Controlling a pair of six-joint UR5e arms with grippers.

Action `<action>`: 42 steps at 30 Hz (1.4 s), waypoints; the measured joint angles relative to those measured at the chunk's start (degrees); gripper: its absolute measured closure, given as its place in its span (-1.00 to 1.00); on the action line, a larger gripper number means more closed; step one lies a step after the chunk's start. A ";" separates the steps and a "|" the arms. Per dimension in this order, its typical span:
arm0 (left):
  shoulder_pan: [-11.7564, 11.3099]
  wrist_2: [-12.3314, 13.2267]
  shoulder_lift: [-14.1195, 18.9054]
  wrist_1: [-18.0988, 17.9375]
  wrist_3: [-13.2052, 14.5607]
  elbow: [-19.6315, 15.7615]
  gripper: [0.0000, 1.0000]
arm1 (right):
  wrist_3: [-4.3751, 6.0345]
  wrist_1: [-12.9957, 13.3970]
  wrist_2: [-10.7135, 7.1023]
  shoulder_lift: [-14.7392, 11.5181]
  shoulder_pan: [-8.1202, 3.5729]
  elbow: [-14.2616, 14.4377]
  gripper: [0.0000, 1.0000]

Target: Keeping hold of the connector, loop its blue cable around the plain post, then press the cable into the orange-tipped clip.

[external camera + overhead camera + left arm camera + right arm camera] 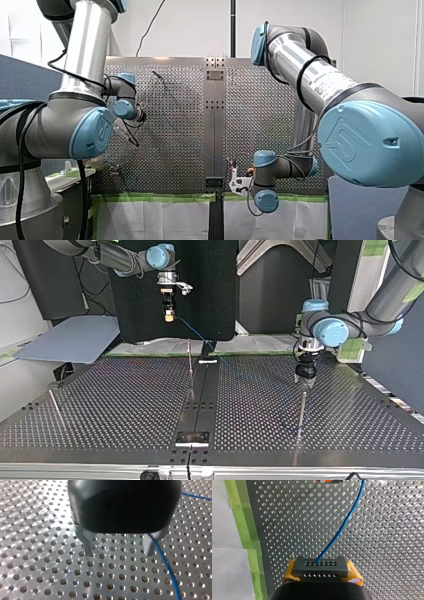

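Well left of the thin post [302, 410] in the top view, my right gripper [170, 317] clamps the connector [320, 567], whose dark block is clear only in the right wrist view. The blue cable [347, 520], likely light and floppy and best guided close to the connector, trails toward the post. Near the post, my left gripper [118, 553] hangs wide open.

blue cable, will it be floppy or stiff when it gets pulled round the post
Probably flexible but not limp: the blue cable leaves the connector, held in my right end effector, in a smooth arc without kinks. It looks thin, so likely light and easy to drag. It may spring back slightly when bent.
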State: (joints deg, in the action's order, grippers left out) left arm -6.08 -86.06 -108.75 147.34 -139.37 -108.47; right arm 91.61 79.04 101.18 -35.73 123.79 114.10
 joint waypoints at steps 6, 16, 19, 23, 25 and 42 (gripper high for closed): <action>-0.20 0.45 0.00 0.12 -2.89 -0.86 -1.00 | 0.06 -0.03 -0.01 0.00 0.00 -0.01 1.00; 0.65 2.77 0.75 3.24 0.44 -2.93 -1.00 | 0.08 -0.11 -0.01 0.00 0.00 -0.12 1.00; 0.45 2.72 1.55 2.44 1.05 -4.61 -1.00 | 0.08 -0.22 -0.01 0.00 0.00 -0.13 1.00; 0.54 2.24 2.73 2.27 2.08 -6.00 -1.00 | 0.07 -0.34 -0.01 0.00 0.00 -0.14 1.00; 0.59 2.03 3.64 2.86 2.80 -6.25 -1.00 | 0.10 -0.35 -0.01 0.00 0.00 -0.14 1.00; -0.09 3.64 12.70 5.52 3.79 -13.04 -1.00 | 1.07 -0.26 -0.10 0.00 -0.05 -0.15 1.00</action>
State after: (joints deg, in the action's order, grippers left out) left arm -6.17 -82.42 -96.05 152.86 -135.58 -121.51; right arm 92.68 78.78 101.08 -35.74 123.74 113.95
